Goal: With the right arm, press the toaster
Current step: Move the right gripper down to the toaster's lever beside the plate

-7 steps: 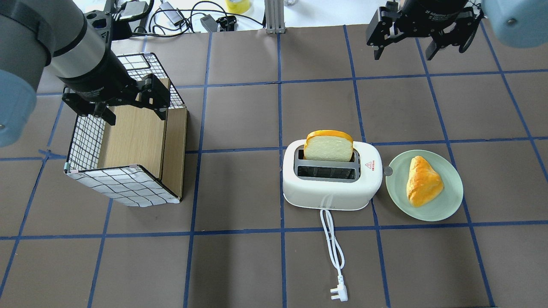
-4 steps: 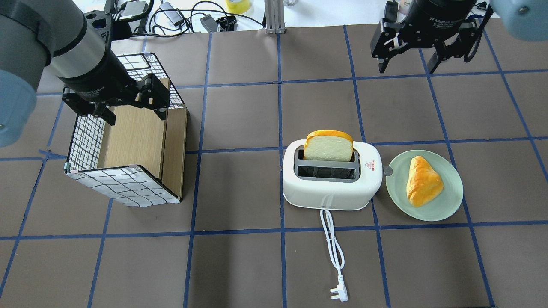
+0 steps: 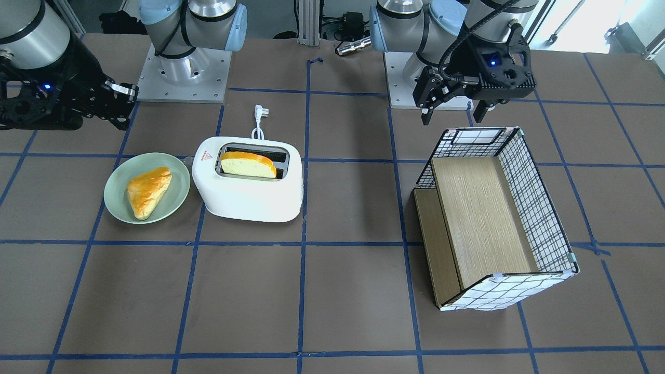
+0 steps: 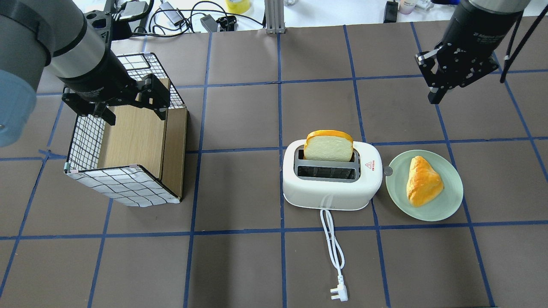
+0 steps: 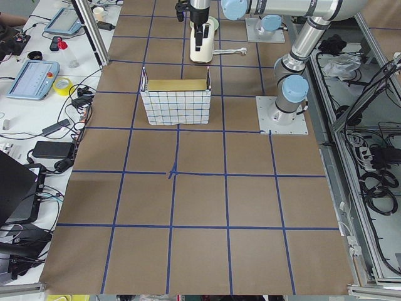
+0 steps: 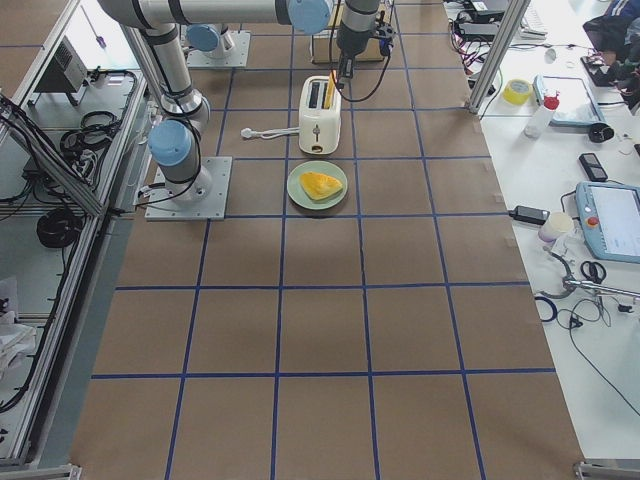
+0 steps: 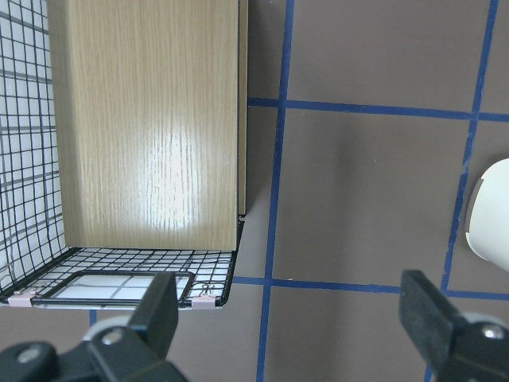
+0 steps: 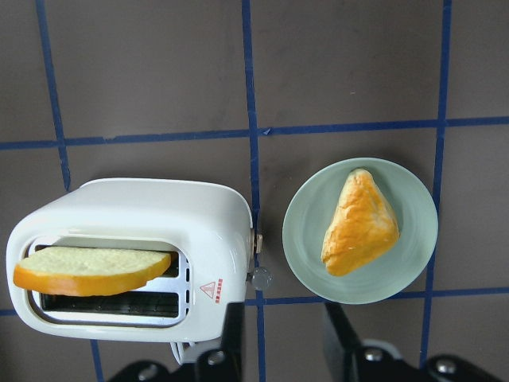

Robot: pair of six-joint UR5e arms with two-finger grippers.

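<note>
Overhead exterior: white toaster (image 4: pixel 332 186), bread slice (image 4: pixel 329 146) upright in far slot.

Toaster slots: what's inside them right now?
One slice of bread stands in the toaster, on the side away from the robot, its lower part hidden inside. The near slot shows only its wire grille.

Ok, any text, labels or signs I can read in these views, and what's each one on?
Toaster: red triangle warning sign, with red print beside it too small to read.
Right gripper: white lettering on its body, too blurred to read.
Left gripper: white lettering on its body, too blurred to read.
Nothing else legible.
</note>
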